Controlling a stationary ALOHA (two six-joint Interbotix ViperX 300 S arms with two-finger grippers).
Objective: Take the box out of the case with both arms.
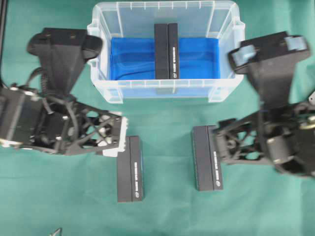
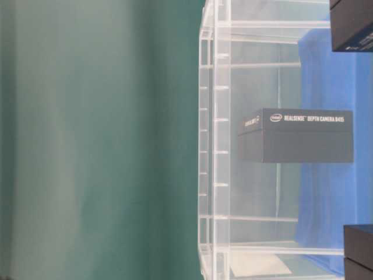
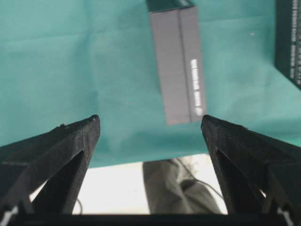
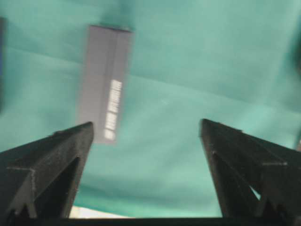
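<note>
The clear case (image 1: 101,29) stands at the back of the green cloth, and its blue floor (image 1: 133,59) shows through. One black box (image 1: 166,50) stands inside it at the middle; the table-level view shows this box (image 2: 297,135) through the case wall (image 2: 213,140). My left gripper (image 1: 119,136), the one with white parts, hovers open in front of the case on the left. Its fingers (image 3: 70,141) spread wide around nothing, as the left gripper (image 3: 149,120) shows. My right gripper (image 1: 216,145) is open too, at the front right. Bare cloth lies between the fingers of the right gripper (image 4: 146,123).
Two more black boxes lie on the cloth outside the case. One box (image 1: 130,168) lies just beside the left fingertips, and the other box (image 1: 207,158) lies just left of the right gripper. Each wrist view shows a box ahead, one (image 3: 178,66) on the left and one (image 4: 104,82) on the right.
</note>
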